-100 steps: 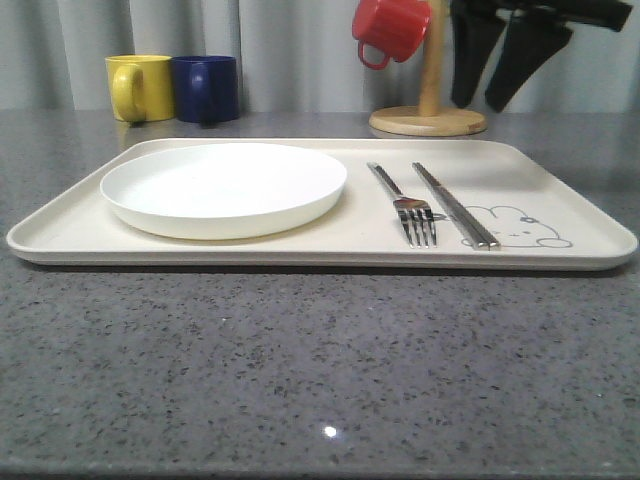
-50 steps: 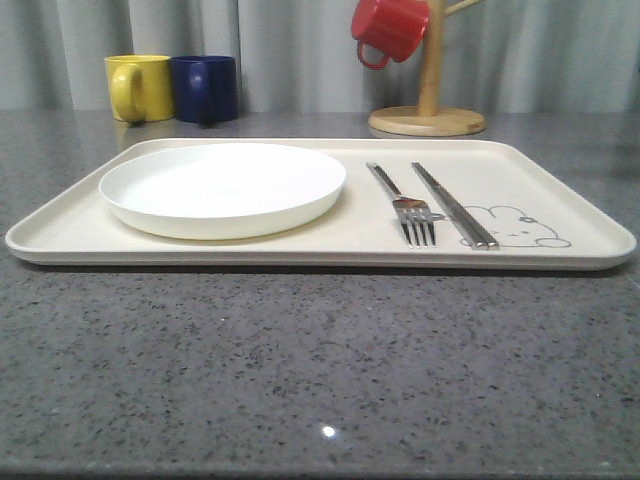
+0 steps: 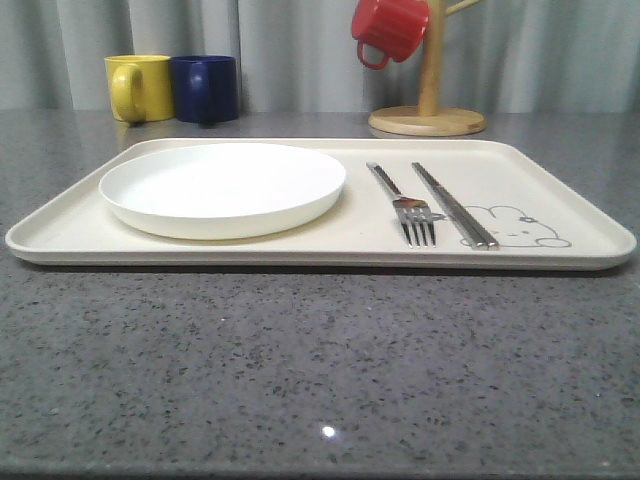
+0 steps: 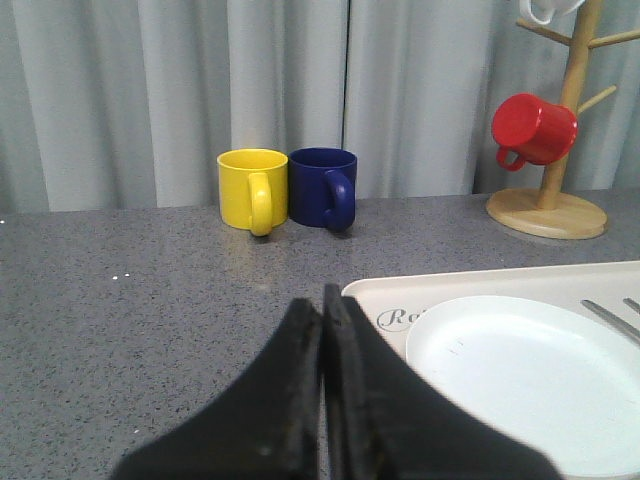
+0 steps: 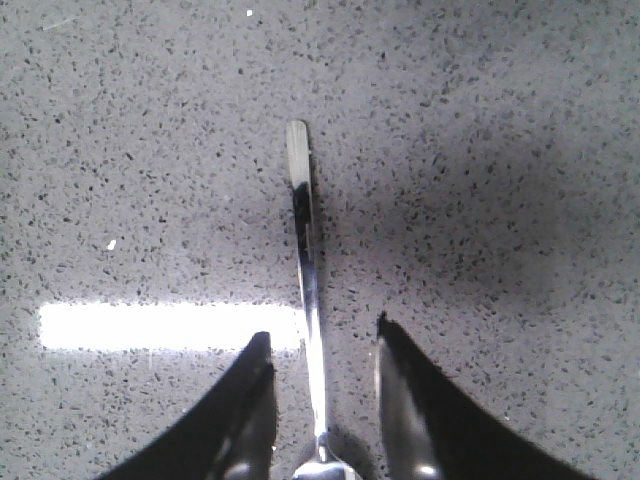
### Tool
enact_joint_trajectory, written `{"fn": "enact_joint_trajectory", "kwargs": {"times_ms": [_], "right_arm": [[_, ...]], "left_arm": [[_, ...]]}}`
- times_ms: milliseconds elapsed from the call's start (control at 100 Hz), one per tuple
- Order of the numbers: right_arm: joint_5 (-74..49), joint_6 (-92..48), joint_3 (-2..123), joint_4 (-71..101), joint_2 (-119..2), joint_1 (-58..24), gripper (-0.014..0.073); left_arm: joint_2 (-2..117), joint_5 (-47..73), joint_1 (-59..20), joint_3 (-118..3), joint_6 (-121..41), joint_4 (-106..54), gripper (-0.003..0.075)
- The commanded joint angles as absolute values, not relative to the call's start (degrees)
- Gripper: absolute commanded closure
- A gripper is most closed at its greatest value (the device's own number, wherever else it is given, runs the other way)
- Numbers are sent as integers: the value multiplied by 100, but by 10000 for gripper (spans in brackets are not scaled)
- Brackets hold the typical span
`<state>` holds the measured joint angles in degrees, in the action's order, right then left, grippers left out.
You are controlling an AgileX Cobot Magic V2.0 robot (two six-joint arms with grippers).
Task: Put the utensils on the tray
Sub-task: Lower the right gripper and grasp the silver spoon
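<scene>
With the right arm gone from above the tray (image 3: 560,190), its right gripper (image 5: 318,385) straddles the spoon (image 5: 303,290) handle, fingers spread; left gripper (image 4: 322,330) pinched empty. Fork (image 3: 405,203), chopsticks (image 3: 452,203) placed.

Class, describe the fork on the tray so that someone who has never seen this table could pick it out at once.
Start at the large cream rectangular tray on the grey speckled counter, then look right of the round white plate. The shiny steel four-tined fork lies there, tines toward the camera. Unlike the flat straight steel chopsticks on its right, it ends in prongs.
</scene>
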<state>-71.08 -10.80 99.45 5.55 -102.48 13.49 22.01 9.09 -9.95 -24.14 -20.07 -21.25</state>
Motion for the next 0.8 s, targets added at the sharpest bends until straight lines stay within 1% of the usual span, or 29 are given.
{"fn": "enact_joint_trajectory", "kwargs": {"times_ms": [0,510,790], "right_arm": [[-7141,-1203,10105,573,-9918,1390,323],[-7274,-1353,10082,717,-10428,1390,323],[-7023,-1359,9649,723,-10540,1390,323]], "left_arm": [[2234,451,-1024,-2563,-1964,-2159,738],[2234,451,-1024,-2563,-1964,-2159,738],[2234,451,-1024,-2563,-1964,-2159,738]]}}
